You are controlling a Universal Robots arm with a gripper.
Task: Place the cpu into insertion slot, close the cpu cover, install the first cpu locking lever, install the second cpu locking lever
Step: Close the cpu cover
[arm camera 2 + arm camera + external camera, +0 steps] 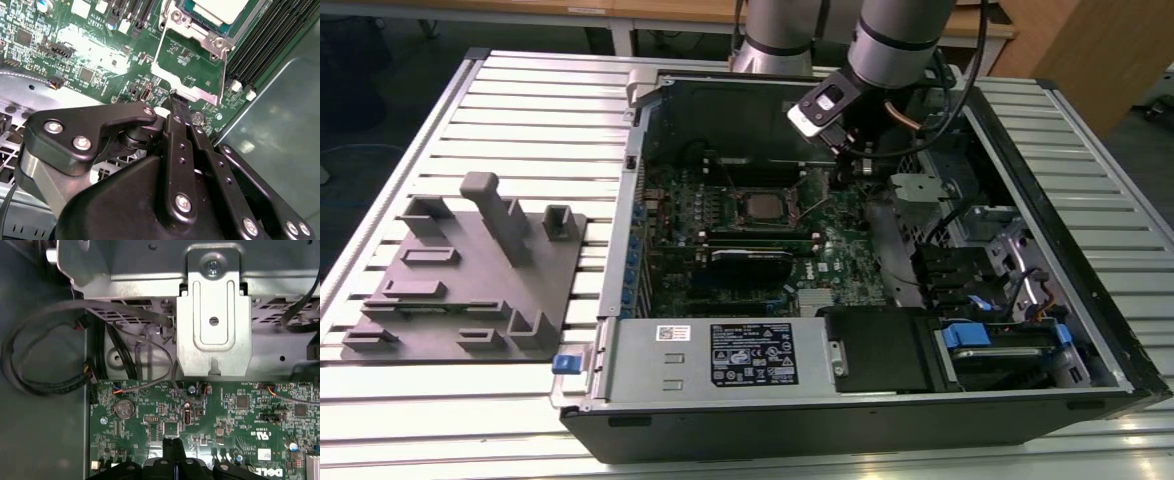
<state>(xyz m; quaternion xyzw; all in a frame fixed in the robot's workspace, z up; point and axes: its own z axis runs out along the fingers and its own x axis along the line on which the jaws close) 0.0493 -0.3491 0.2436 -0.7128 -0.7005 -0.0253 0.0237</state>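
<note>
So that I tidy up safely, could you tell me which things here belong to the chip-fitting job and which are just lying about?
In the job: chip, socket, open cover frame, pincer at the frame's edge.

Just lying about: grey moulded tray beside the case, labelled box, memory slots, coin battery, black cables.
</note>
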